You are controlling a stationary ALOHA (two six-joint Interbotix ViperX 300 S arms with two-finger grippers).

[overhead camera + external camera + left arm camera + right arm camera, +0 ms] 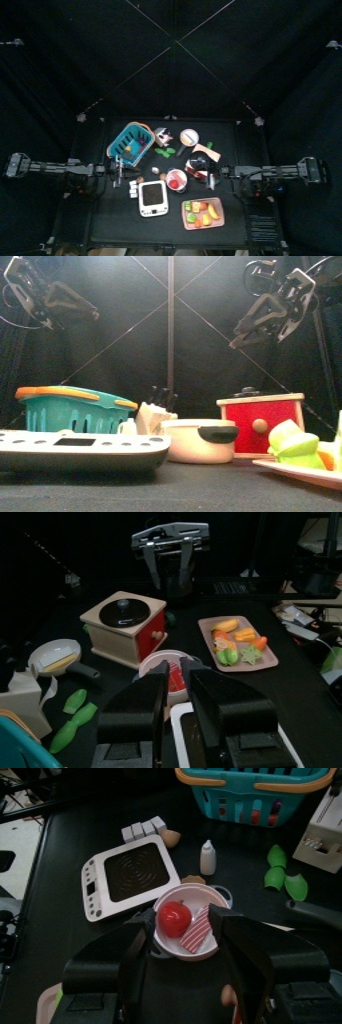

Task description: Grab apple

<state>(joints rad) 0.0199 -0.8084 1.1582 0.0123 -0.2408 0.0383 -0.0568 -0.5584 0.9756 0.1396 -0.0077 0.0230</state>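
Note:
The apple [175,918] is a small red fruit lying in a white bowl [214,896] beside a striped piece. In the top view the apple [177,178] sits at the table's middle, between the two arms. My right gripper [187,950] hangs above the bowl, its jaws open on either side of the apple and clear of it. In the front view it [249,334] is high over the table. My left gripper [178,692] is a little open and holds nothing; it points at the bowl [167,668] from the other side. The front view does not show the apple.
A blue basket [132,140] stands at the back left. A white toy hot plate and a tan tray [203,213] of mixed pieces lie at the front. A red box [123,622] and a small pan [56,658] stand near the bowl.

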